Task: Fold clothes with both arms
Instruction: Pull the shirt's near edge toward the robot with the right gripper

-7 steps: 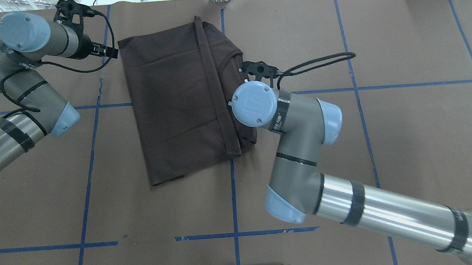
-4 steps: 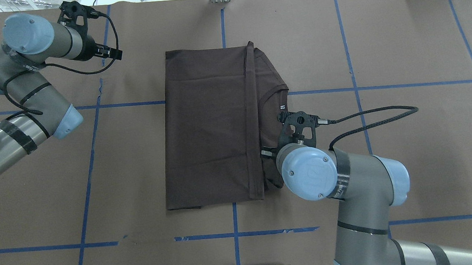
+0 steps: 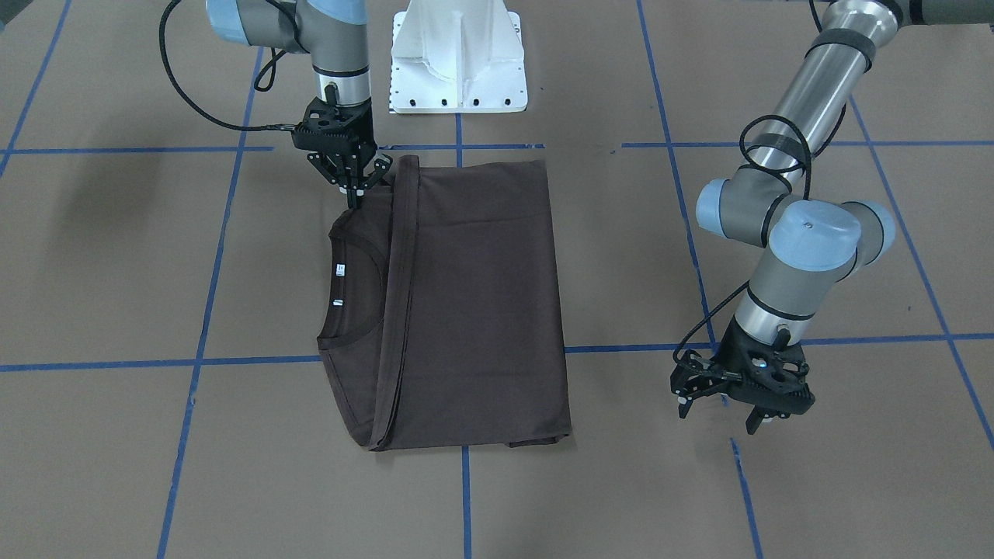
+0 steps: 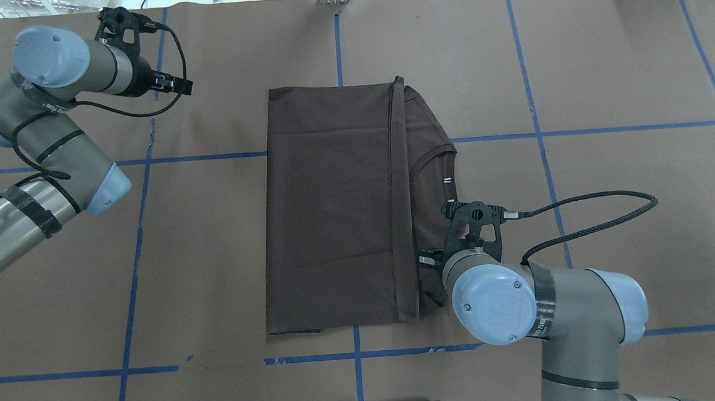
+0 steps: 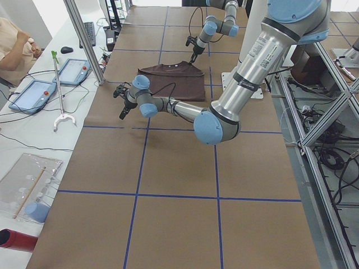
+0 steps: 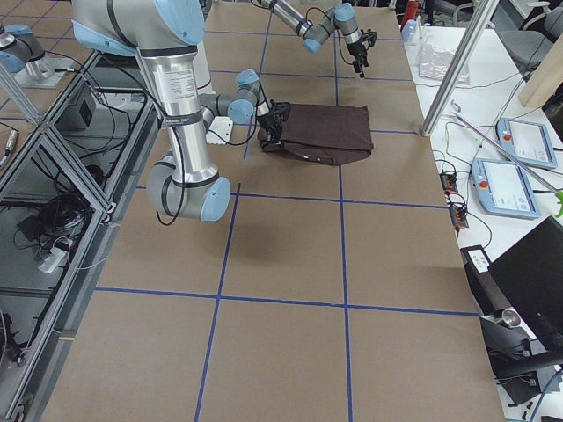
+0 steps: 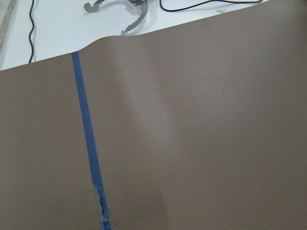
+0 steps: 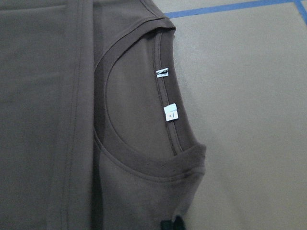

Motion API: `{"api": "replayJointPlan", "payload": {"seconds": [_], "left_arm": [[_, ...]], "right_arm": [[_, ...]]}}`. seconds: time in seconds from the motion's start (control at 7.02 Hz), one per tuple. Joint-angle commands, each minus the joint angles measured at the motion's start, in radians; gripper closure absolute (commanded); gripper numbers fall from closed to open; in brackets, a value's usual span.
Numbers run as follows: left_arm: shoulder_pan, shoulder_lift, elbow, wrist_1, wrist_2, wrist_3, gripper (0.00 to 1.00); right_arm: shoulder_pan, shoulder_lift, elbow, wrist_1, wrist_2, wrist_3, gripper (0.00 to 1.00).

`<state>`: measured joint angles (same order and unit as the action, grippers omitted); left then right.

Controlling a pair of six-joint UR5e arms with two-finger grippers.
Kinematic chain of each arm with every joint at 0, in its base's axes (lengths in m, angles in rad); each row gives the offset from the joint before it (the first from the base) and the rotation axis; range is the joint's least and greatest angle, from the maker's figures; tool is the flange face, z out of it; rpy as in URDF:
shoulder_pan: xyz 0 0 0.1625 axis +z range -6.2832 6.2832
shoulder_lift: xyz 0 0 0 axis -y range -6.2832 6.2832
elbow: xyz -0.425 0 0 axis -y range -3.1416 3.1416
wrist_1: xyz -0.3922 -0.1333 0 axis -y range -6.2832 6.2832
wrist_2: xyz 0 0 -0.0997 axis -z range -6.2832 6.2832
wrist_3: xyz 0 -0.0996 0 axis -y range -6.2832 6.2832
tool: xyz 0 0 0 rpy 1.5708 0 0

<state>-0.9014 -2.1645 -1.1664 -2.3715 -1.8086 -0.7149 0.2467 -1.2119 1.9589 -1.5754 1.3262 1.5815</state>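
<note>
Shirt (image 4: 332,202) slid right w/ R arm (image 4: 560,312), now square. R jaws clamp its shoulder, L jaws apart. Folding looks partly done, more left.

Open table (image 4: 219,204) lies between left gripper (image 4: 181,84) and T-shirt (image 4: 332,202); the right arm (image 4: 497,301) overhangs its collar edge.

Right gripper (image 3: 354,199) down at the shirt (image 3: 474,295), fingertips pinched together on its shoulder corner. Folded flat, collar (image 3: 365,248) showing, 2 white labels (image 3: 339,269) inside. Left gripper (image 3: 718,419) spread wide above the table (image 3: 854,481), well apart from the shirt.
</note>
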Motion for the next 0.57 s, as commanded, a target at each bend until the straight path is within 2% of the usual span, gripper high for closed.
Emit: {"api": "replayJointPlan", "payload": {"seconds": [0.0, 0.29, 0.43], "left_arm": [[0.002, 0.000, -0.001, 0.000, 0.000, -0.001, 0.00], [0.005, 0.000, 0.001, 0.000, 0.000, -0.001, 0.00], [0.006, 0.002, 0.001, 0.000, 0.000, -0.001, 0.00]], "right_arm": [[-0.006, -0.008, 0.006, -0.002, 0.001, -0.015, 0.01], [-0.015, -0.003, 0.044, -0.003, 0.008, -0.094, 0.00], [-0.065, 0.008, 0.043, -0.003, 0.001, -0.110, 0.00]]}}
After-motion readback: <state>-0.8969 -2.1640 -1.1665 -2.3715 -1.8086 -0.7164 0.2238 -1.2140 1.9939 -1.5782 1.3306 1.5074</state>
